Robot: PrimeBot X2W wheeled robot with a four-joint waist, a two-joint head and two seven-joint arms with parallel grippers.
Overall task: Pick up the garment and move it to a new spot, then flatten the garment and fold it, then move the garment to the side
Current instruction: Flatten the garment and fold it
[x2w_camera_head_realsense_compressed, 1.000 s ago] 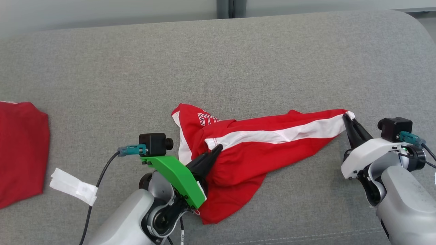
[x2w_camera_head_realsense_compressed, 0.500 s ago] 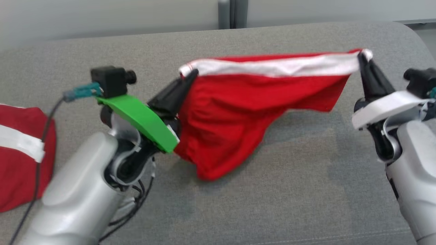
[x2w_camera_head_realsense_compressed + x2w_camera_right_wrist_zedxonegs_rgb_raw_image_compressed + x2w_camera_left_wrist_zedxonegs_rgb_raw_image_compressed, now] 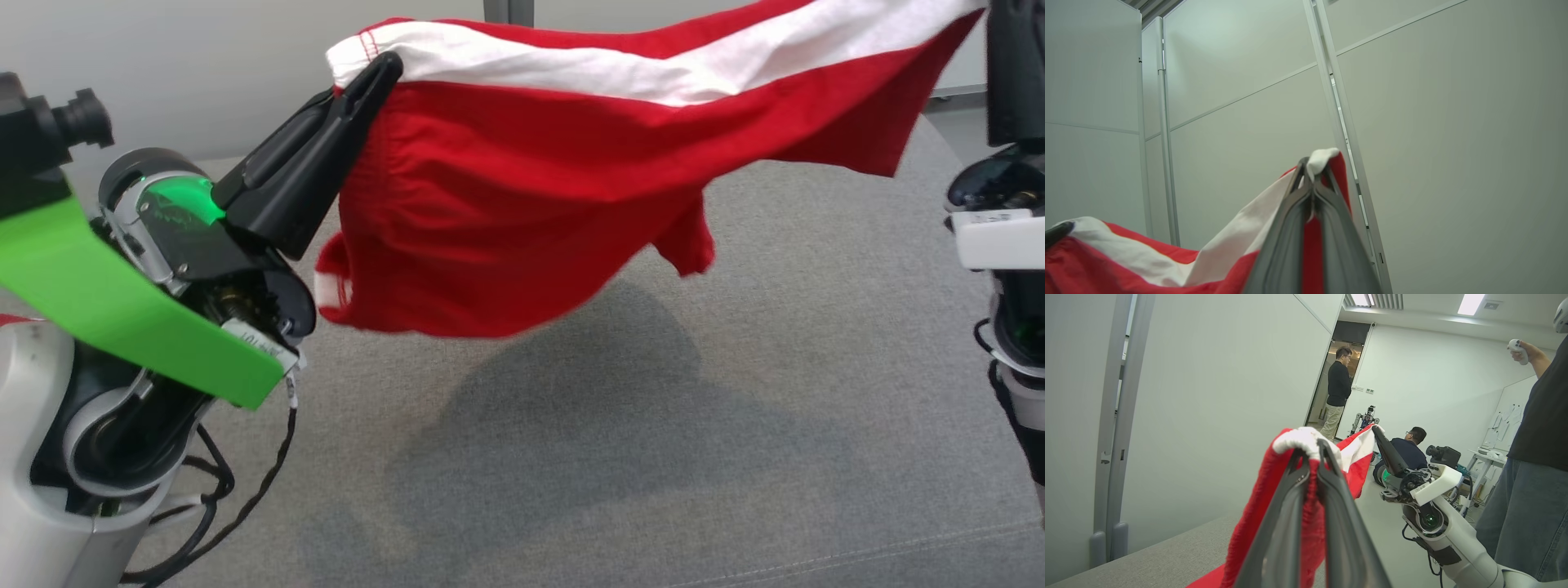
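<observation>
The garment [image 3: 531, 188] is red with a white stripe and hangs stretched in the air above the grey cushion [image 3: 653, 457]. My left gripper [image 3: 382, 69] is shut on the garment's left end, at the white hem. In the left wrist view that gripper [image 3: 1310, 449] pinches bunched red and white cloth [image 3: 1257, 514]. My right gripper [image 3: 1313, 167] is shut on the other end, where a white corner pokes past its tips. Its dark fingers [image 3: 1012, 73] rise at the head view's upper right, and the garment's lower part sags free between the two arms.
The garment's shadow falls on the cushion below it. A pale panelled wall [image 3: 1241, 102] stands behind. In the left wrist view a person in jeans [image 3: 1531, 465] stands close at the right, another stands in a doorway [image 3: 1337, 392], and a third sits [image 3: 1406, 451].
Both grippers have lifted the garment off the cushion and stretched it out in the air. My left gripper closed on its hem. The head camera has tilted up.
</observation>
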